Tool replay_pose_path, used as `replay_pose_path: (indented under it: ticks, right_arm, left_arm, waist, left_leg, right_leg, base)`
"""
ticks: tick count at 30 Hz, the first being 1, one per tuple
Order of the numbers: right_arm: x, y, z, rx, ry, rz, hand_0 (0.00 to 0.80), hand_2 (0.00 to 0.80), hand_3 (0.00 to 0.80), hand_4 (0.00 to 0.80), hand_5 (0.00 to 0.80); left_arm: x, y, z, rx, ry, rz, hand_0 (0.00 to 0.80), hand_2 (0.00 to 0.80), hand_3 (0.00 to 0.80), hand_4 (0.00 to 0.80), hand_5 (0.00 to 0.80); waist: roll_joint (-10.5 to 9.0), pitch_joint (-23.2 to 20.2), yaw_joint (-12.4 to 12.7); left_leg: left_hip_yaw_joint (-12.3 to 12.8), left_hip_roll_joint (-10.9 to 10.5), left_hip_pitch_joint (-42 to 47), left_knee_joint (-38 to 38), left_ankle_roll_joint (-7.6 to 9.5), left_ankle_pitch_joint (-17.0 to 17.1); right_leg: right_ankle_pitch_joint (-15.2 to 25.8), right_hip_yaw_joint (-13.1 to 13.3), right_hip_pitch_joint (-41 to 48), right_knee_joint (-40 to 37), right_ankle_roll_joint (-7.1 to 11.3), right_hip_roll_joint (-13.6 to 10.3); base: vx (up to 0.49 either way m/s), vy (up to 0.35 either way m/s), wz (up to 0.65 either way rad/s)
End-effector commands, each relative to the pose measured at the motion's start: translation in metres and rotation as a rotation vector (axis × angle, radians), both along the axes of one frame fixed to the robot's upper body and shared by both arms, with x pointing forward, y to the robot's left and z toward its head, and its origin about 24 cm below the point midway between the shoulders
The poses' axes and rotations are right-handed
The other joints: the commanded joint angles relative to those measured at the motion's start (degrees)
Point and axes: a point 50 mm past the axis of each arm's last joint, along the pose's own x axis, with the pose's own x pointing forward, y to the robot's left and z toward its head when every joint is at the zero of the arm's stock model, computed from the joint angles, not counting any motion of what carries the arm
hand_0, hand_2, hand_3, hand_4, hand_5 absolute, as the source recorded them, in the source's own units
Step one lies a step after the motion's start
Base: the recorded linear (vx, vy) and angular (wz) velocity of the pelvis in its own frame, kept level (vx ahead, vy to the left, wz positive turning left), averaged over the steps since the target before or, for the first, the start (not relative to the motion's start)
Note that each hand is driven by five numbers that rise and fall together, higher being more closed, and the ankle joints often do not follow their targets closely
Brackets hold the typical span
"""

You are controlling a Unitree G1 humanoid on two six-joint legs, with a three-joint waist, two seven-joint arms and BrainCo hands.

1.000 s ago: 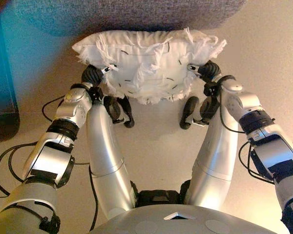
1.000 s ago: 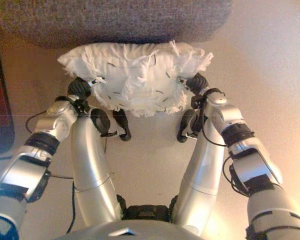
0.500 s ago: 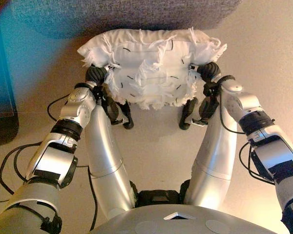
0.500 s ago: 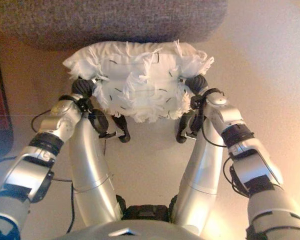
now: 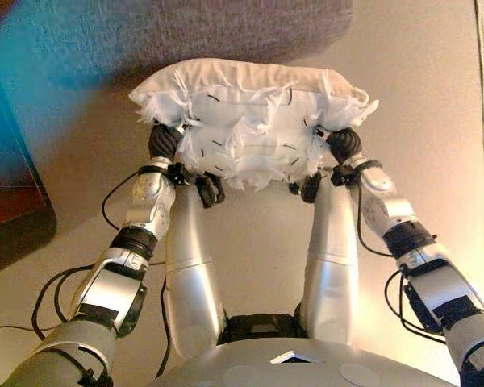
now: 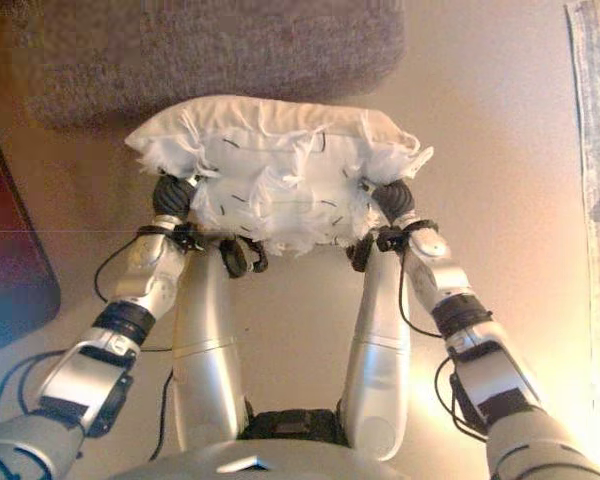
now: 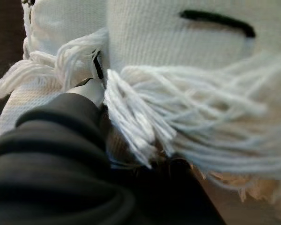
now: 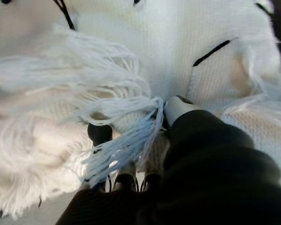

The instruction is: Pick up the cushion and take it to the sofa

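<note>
cushion (image 5: pixel 250 121) raised higher, nearer sofa (image 5: pixel 185 32) | left hand (image 5: pixel 163 143), right hand (image 5: pixel 344 145) pressed at its sides, finger state apparently hidden | carry under way

The white fringed cushion (image 5: pixel 254 121) fills the span between the left hand (image 5: pixel 163 143) and the right hand (image 5: pixel 344 145). Just beyond it the grey sofa (image 5: pixel 194 32) blocks the way ahead. Bare floor (image 5: pixel 423 89) lies open on the right; a dark cabinet (image 5: pixel 12 201) stands on the left.

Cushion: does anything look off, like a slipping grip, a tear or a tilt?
Nothing stands out. The white fringed cushion sits roughly level between the left hand and right hand, clear of the floor, in front of the grey sofa. No tear shows; the loose threads are its fringe.
</note>
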Motion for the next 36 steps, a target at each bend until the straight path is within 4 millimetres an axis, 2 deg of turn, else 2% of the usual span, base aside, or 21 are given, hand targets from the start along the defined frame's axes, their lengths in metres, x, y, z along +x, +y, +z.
replay_pose_path:
  ticks: [1,5,9,10,11,15,20,24,28,31,33,35,36]
  right_arm:
    - [-0.015,0.048,0.047,0.074,-0.299,0.162,0.800,0.800,0.800,0.800,0.800]
    - [-0.029,0.037,0.027,0.209,-0.220,0.156,0.800,0.800,0.800,0.800,0.800]
    - [-0.030,0.029,0.013,0.231,-0.136,0.099,0.800,0.800,0.800,0.800,0.800]
    - [-0.031,0.028,0.011,0.232,-0.122,0.091,0.800,0.800,0.800,0.800,0.800]
    - [-0.032,0.028,0.009,0.230,-0.112,0.089,0.800,0.800,0.800,0.800,0.800]
    - [-0.041,0.029,-0.008,0.185,-0.049,0.070,0.800,0.800,0.800,0.800,0.800]
    - [-0.044,0.034,-0.029,0.157,0.094,0.059,0.800,0.800,0.800,0.800,0.800]
    - [-0.049,0.038,-0.039,0.196,0.182,0.083,0.800,0.800,0.800,0.800,0.800]
    - [-0.046,0.041,-0.044,0.304,0.238,0.071,0.800,0.800,0.800,0.800,0.800]
    - [-0.043,0.044,-0.042,0.320,0.226,0.023,0.800,0.800,0.800,0.800,0.800]
    - [-0.040,0.043,-0.039,0.332,0.211,-0.009,0.800,0.800,0.800,0.800,0.800]
    - [-0.039,0.041,-0.040,0.332,0.204,-0.047,0.800,0.800,0.800,0.800,0.800]
    - [-0.039,0.040,-0.040,0.336,0.205,-0.054,0.800,0.800,0.800,0.800,0.800]
  left_arm:
    - [-0.011,-0.042,0.045,-0.055,-0.292,-0.144,0.800,0.800,0.800,0.800,0.800]
    - [-0.022,-0.043,0.025,0.015,-0.212,-0.164,0.800,0.800,0.800,0.800,0.800]
    - [-0.021,-0.036,0.016,0.017,-0.146,-0.118,0.800,0.800,0.800,0.800,0.800]
    - [-0.020,-0.033,0.016,0.005,-0.139,-0.101,0.800,0.800,0.800,0.800,0.800]
    - [-0.021,-0.031,0.015,-0.003,-0.128,-0.097,0.800,0.800,0.800,0.800,0.800]
    - [-0.031,-0.025,0.000,0.016,-0.056,-0.074,0.800,0.800,0.800,0.800,0.800]
    - [-0.041,-0.007,-0.023,-0.012,0.085,-0.043,0.800,0.800,0.800,0.800,0.800]
    - [-0.046,0.004,-0.031,-0.016,0.137,-0.015,0.800,0.800,0.800,0.800,0.800]
    - [-0.043,0.011,-0.031,-0.020,0.152,0.006,0.800,0.800,0.800,0.800,0.800]
    - [-0.039,0.011,-0.032,0.005,0.172,-0.018,0.800,0.800,0.800,0.800,0.800]
    - [-0.035,0.008,-0.032,0.026,0.190,-0.049,0.800,0.800,0.800,0.800,0.800]
    - [-0.032,0.005,-0.033,0.035,0.202,-0.077,0.800,0.800,0.800,0.800,0.800]
    - [-0.031,0.005,-0.033,0.031,0.206,-0.081,0.800,0.800,0.800,0.800,0.800]
  waist:
    - [0.52,-4.9,1.9]
    - [-0.59,-9.2,2.7]
    - [-0.93,-13.0,3.0]
    - [-1.13,-14.0,2.8]
    - [-1.22,-14.8,2.8]
    - [-1.98,-20.5,3.4]
    - [-2.78,-27.2,3.5]
    - [-3.08,-30.4,3.2]
    - [-3.23,-32.0,3.0]
    - [-2.98,-31.9,2.9]
    - [-2.86,-31.2,2.6]
    - [-1.74,-30.3,2.2]
    - [-1.37,-30.0,2.1]
  left_leg:
    - [-0.5,-2.1,10.8,-14.5,-1.37,6.2]
    - [0.0,-5.1,21.7,-23.5,-1.14,6.9]
    - [0.4,-6.1,30.6,-31.5,-0.60,8.1]
    - [0.6,-6.5,31.8,-33.7,-0.08,9.8]
    - [0.4,-6.7,33.2,-35.0,-0.05,10.0]
    - [0.5,-7.7,43.5,-44.2,0.13,11.6]
    - [2.0,-7.8,51.9,-49.3,0.24,11.6]
    - [3.2,-7.9,56.3,-51.7,0.48,11.0]
    - [4.2,-8.5,58.5,-50.9,0.96,9.4]
    - [4.2,-9.1,58.8,-49.4,1.86,8.2]
    - [3.3,-10.2,58.4,-47.8,3.30,7.2]
    - [2.4,-10.6,58.1,-46.3,4.48,6.5]
    - [1.9,-10.7,58.3,-46.1,4.56,6.4]
  right_leg:
    - [6.2,-0.7,13.0,-13.0,1.32,-2.0]
    - [8.3,-3.1,24.7,-23.9,2.32,-2.2]
    - [9.4,-4.0,33.2,-30.8,3.28,-2.1]
    - [10.8,-4.4,34.5,-33.0,3.08,-2.1]
    - [11.0,-4.4,35.8,-34.0,3.19,-1.9]
    - [12.4,-5.2,45.5,-42.0,4.72,-0.7]
    - [12.9,-4.3,53.3,-47.6,4.79,1.1]
    - [13.4,-3.2,56.7,-50.0,4.98,1.5]
    - [13.6,-2.9,58.5,-49.9,5.13,0.7]
    - [14.5,-2.1,57.9,-45.1,4.91,-0.9]
    - [16.0,-0.9,56.3,-37.8,4.88,-2.3]
    - [18.9,1.2,52.3,-25.4,3.64,-3.2]
    - [19.4,1.9,50.8,-22.6,3.29,-3.0]
  base:
    - [0.139,0.005,0.09]
    - [0.148,-0.007,0.07]
    - [0.078,0.023,0.01]
    - [0.006,0.033,-0.06]
    - [0.021,0.022,-0.14]
    - [0.150,-0.003,-0.03]
    - [0.256,0.021,-0.11]
    - [0.199,0.049,-0.24]
    - [0.121,0.071,-0.17]
    - [0.058,0.109,-0.15]
    - [0.029,0.150,0.04]
    - [0.035,0.191,0.20]
    - [0.071,0.224,0.25]
